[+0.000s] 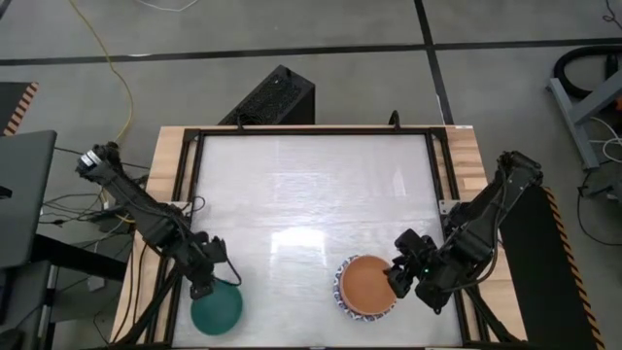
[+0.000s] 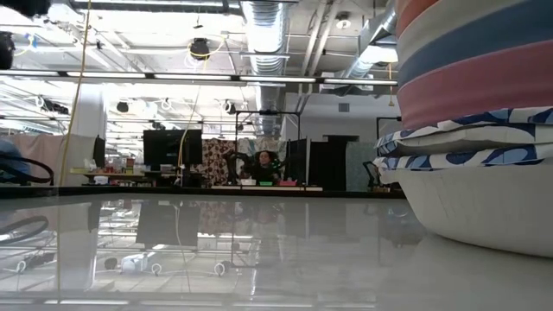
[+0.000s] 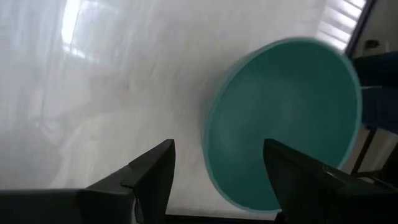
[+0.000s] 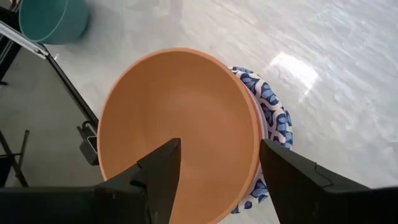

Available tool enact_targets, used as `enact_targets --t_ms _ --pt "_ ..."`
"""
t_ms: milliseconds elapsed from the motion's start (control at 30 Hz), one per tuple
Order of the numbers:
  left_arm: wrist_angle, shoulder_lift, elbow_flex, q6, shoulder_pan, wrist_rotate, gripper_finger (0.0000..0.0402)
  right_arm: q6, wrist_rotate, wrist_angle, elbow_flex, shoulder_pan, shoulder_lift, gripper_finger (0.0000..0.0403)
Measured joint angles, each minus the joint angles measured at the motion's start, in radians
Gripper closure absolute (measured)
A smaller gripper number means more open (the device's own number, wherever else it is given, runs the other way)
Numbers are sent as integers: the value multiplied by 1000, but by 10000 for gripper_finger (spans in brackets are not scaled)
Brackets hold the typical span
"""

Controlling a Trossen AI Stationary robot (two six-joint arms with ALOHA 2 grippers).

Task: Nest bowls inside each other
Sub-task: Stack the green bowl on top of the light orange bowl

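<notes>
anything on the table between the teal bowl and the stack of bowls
Nothing: in the high view the table is bare between the teal bowl and the stack of bowls.

text: none legible — labels: none — signs: none

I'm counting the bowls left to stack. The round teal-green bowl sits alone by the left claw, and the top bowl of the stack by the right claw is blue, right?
Not quite. The top bowl of the stack is plain orange, not blue; the high view shows it. The round teal-green bowl does sit alone by the left claw, and the stack is by the right claw.
</notes>
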Motion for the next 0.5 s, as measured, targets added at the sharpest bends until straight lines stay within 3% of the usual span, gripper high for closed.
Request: enact_targets --t_ms 300,500 --pt "67 4 -111 -88 -97 -41 168 0 0 2 0 0 0 163" --pt "132 5 -177 -116 -105 -46 171 17 0 2 0 0 0 163"
